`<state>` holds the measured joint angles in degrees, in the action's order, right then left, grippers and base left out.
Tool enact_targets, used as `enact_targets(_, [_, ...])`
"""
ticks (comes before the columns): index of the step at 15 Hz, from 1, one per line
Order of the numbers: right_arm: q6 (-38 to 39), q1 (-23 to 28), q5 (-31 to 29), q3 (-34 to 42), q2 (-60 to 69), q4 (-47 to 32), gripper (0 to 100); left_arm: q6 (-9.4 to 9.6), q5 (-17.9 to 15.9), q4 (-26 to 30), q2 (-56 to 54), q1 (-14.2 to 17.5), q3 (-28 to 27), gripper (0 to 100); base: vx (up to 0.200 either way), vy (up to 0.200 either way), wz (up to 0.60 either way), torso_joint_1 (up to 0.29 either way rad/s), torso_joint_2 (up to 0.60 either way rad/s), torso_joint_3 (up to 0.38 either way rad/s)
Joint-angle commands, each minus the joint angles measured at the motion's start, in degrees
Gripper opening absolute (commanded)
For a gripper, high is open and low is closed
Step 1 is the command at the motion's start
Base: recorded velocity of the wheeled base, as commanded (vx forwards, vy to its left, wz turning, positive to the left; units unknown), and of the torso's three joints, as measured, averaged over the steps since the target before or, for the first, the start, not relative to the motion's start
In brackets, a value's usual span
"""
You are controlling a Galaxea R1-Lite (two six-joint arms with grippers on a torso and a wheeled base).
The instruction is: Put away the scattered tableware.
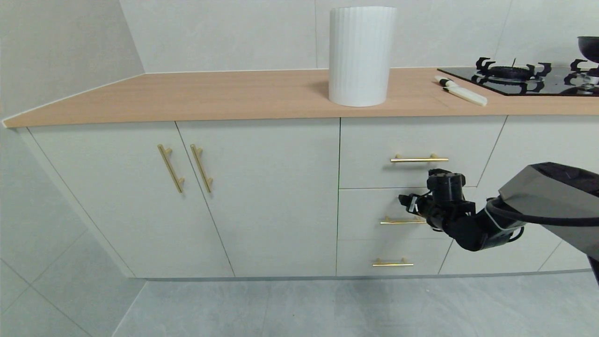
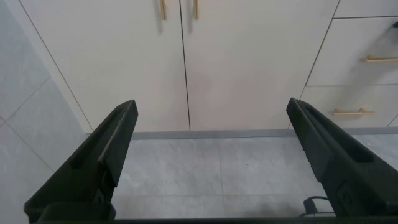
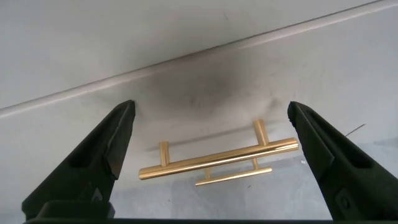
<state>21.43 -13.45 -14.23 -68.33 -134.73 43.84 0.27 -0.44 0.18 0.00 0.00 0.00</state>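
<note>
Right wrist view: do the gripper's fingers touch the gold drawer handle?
No, the right gripper is open, and the gold handle lies between its fingers, untouched.

Plainly a kitchen, of the fitted domestic sort. Told by a long wood-toned countertop (image 1: pixel 210 96) running into the corner over pale base units: two cupboard doors (image 1: pixel 262 196) with brass bar handles (image 1: pixel 171 167), and beside them a stack of three drawers (image 1: pixel 369 145) with like handles. Told also by a black glass gas hob (image 1: pixel 519 82) let into the counter on the right, cast pan supports over its burners, a dark pot (image 1: pixel 588 47) at its far edge. Near the hob, a white-bladed knife (image 1: pixel 461 91) and a tall ribbed white canister (image 1: pixel 359 56) on the worktop. Grey tiles on wall (image 1: pixel 224 32) and floor (image 1: pixel 281 309).
</note>
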Motion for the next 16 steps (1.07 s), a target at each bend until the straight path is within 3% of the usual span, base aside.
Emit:
enact_targets(1, [-0.16, -0.62, 5.09, 7.33, 9.93, -3.23, 100, 0.00, 0.00, -0.01, 0.00, 0.00, 0.00, 100, 0.000, 0.000, 0.00, 0.000, 0.00, 0.000])
enact_targets(6, [-1.04, -2.55, 5.88, 20.25, 34.54, -12.90, 100, 0.00, 0.00, -0.01, 0.00, 0.00, 0.00, 100, 0.000, 0.000, 0.00, 0.000, 0.00, 0.000])
enact_targets(12, [-11.41, -5.71, -2.47, 40.64, 72.06, -14.04, 100, 0.00, 0.00, -0.01, 0.00, 0.00, 0.00, 100, 0.000, 0.000, 0.00, 0.000, 0.00, 0.000])
enact_targets(15, [-13.17, -5.45, -4.49, 42.14, 87.88, -24.15, 100, 0.00, 0.00, -0.01, 0.00, 0.00, 0.00, 100, 0.000, 0.000, 0.00, 0.000, 0.00, 0.000])
enact_targets(16, [-13.78, -5.27, -5.37, 41.43, 95.27, -31.71, 100, 0.00, 0.00, -0.01, 0.00, 0.00, 0.00, 100, 0.000, 0.000, 0.00, 0.000, 0.00, 0.000])
